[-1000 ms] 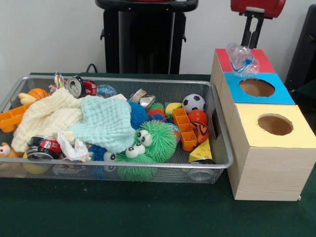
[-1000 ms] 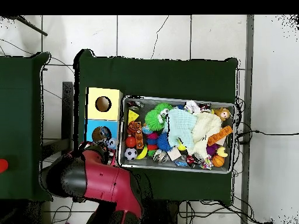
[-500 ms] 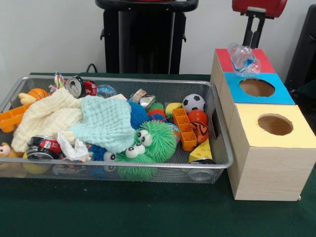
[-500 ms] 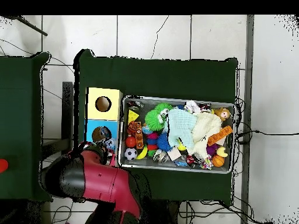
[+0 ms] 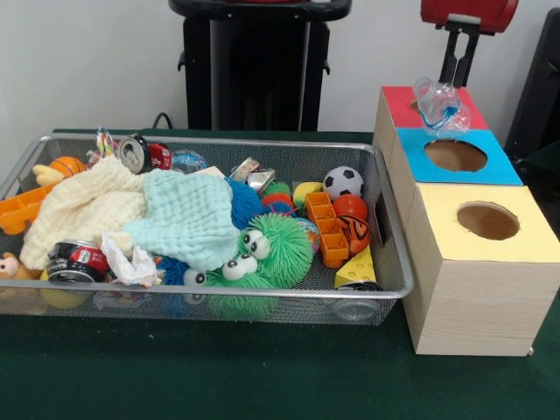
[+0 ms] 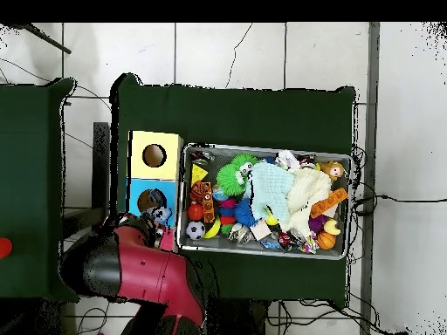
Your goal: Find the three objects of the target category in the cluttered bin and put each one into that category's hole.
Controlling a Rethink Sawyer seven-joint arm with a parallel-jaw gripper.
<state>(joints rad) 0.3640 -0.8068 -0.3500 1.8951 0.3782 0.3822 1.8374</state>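
Clear crumpled plastic (image 5: 437, 103), some kind of squashed bottle or wrapper, is sitting on the red section (image 5: 395, 107) of the sorting box (image 5: 477, 289). That's the end of the box farthest from the yellow hole (image 5: 487, 220), just past the blue hole (image 5: 455, 155). It's covering most of where the red hole should be, so I'm only actually seeing a sliver of that hole.

What's changing: compared with a second ago the gripper (image 5: 458, 68) is sliding sideways over the red end of the box, away from the bin side, and the plastic is drifting the same way with it. It's also looking a bit more tipped over than it was. The overhead view is showing the same thing, the arm (image 6: 131, 266) swinging slightly at the box's red end.

Jaws: they're not letting go, but honestly I can't tell whether they're pinching the plastic. Their lower end is meeting the top of the plastic and the clear material is hiding the contact.

My read is that this is the drop-off step for one target item, and it isn't finished, since the plastic is still riding on top of the box, not down inside it. It's light and springy, so I'm guessing it could hang up on the hole's edge. The wire bin (image 5: 219, 141) beside the box is still looking packed with stuff.
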